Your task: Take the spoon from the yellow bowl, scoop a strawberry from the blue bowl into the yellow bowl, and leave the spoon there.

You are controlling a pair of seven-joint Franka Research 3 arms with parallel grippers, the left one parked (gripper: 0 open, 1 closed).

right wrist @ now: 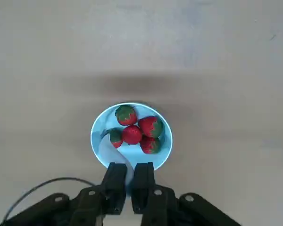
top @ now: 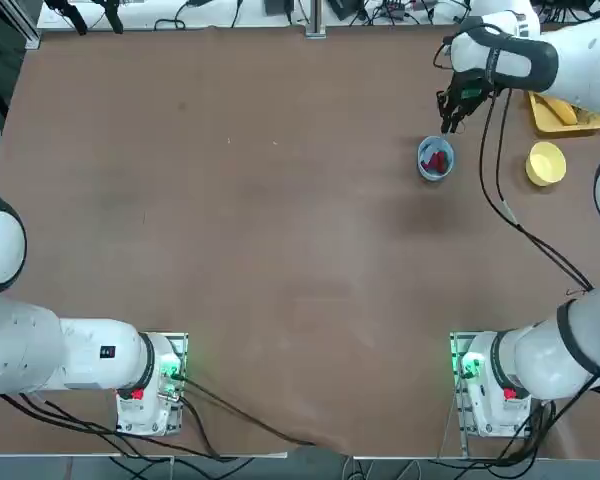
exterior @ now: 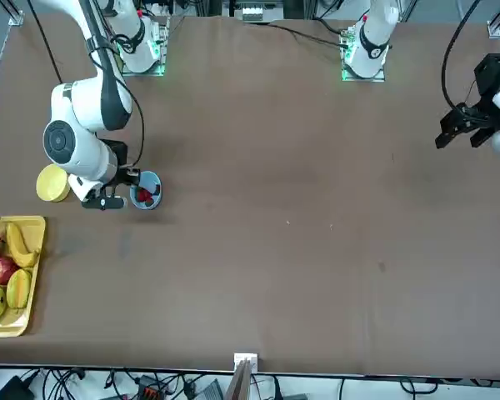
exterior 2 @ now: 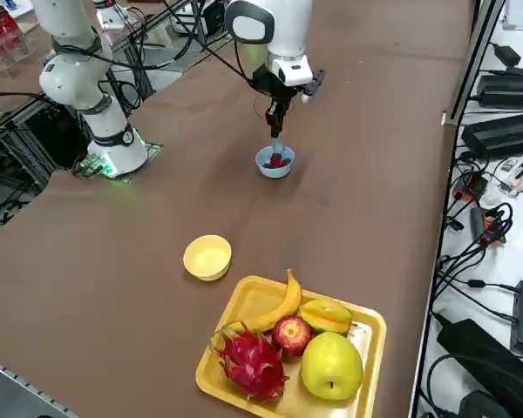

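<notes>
Your right hand grips the spoon over the blue bowl, its tip among the strawberries. The yellow bowl sits near the table's right edge.

The spoon's handle is hidden between the closed fingers of the right pincer, and only its pale bowl shows in the wrist view. From overhead, the arm covers part of the yellow fruit tray, and the strawberries in the blue bowl merge into one red patch.
</notes>
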